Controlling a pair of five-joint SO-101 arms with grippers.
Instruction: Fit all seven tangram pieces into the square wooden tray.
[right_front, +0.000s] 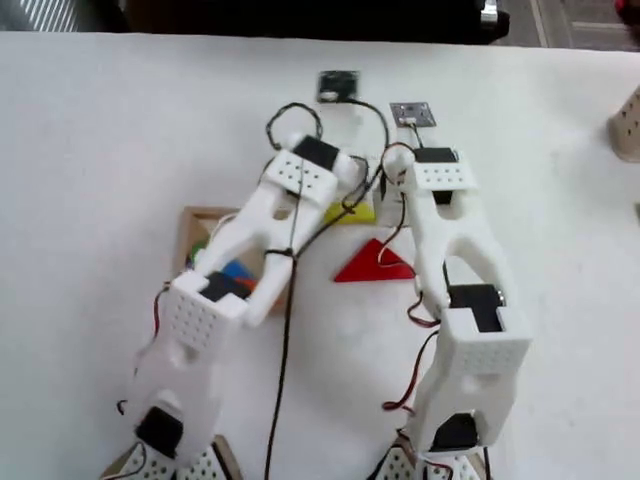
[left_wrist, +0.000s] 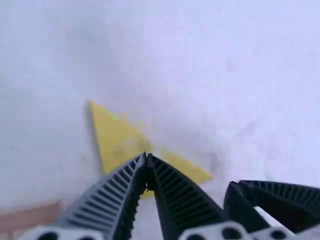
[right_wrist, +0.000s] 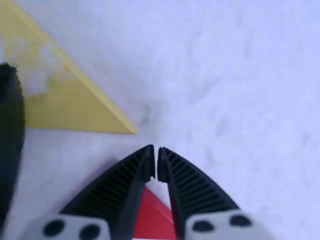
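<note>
L fingers (left_wrist: 120, 195) together over flat yellow triangle (left_wrist: 117, 137) — R fingers (right_wrist: 125, 185), ribbed blk, together above red triangle (right_wrist: 151, 217).

**Red and yellow on a white table**

The table (right_front: 100, 150) is plain white all over. Near the middle of the high view lies a red triangle (right_front: 372, 263), with a yellow triangle (right_front: 352, 212) just above it in the frame. The tray (right_front: 190, 225), centre left, is light brown wood, and a blue piece (right_front: 237, 270) shows inside it. The left arm (right_front: 250, 235) and right arm (right_front: 455, 240) are white with dotted panels and black motors. Red and black cables (right_front: 285, 330) run along them. The left gripper (left_wrist: 146, 159) and right gripper (right_wrist: 155, 152) have black ribbed fingers.
</note>
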